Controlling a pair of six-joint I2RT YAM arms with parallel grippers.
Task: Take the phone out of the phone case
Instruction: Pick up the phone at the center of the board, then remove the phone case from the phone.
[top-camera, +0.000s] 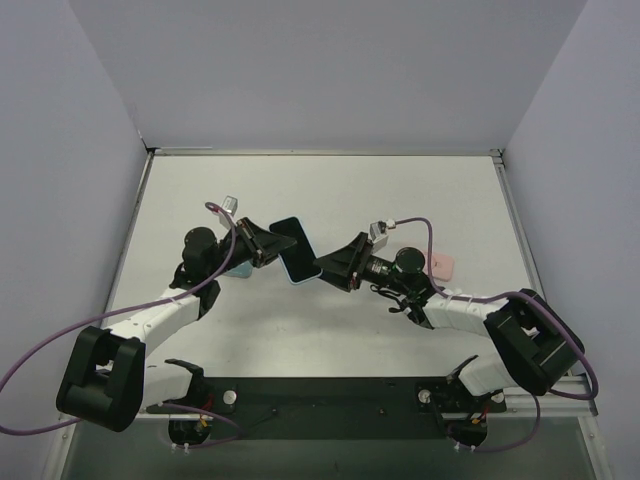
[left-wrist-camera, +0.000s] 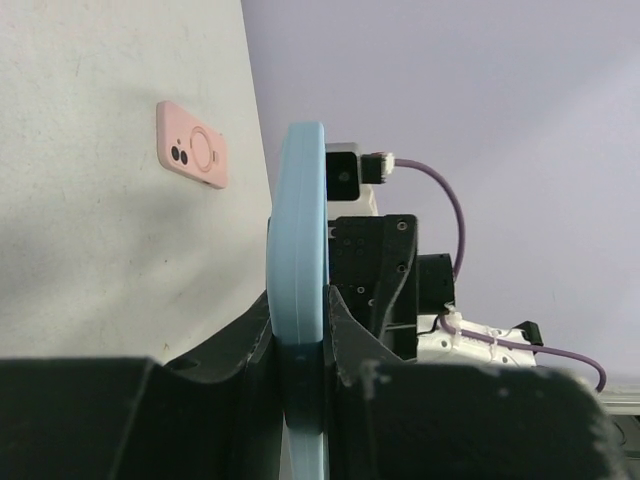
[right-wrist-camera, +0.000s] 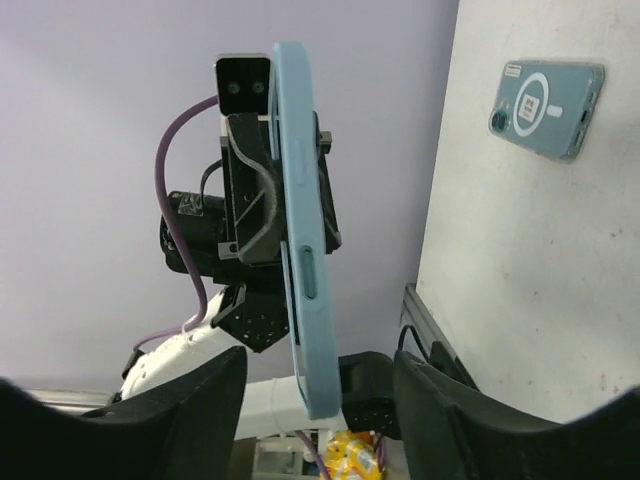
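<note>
Phone (top-camera: 293, 248) faces up, long axis running near-to-far.

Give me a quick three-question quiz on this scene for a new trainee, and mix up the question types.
1. True or false: the left pincer is shut on the cased phone, holding it up off the table.
2. Multiple choice: where is the pink case? A) lying on the table; B) held in the air; C) stacked on the cased phone.
3. Fill in the blank: the right pincer has its jaws ____, one on each side of the cased phone without gripping it.

Key: 1 true; 2 A; 3 open.
</note>
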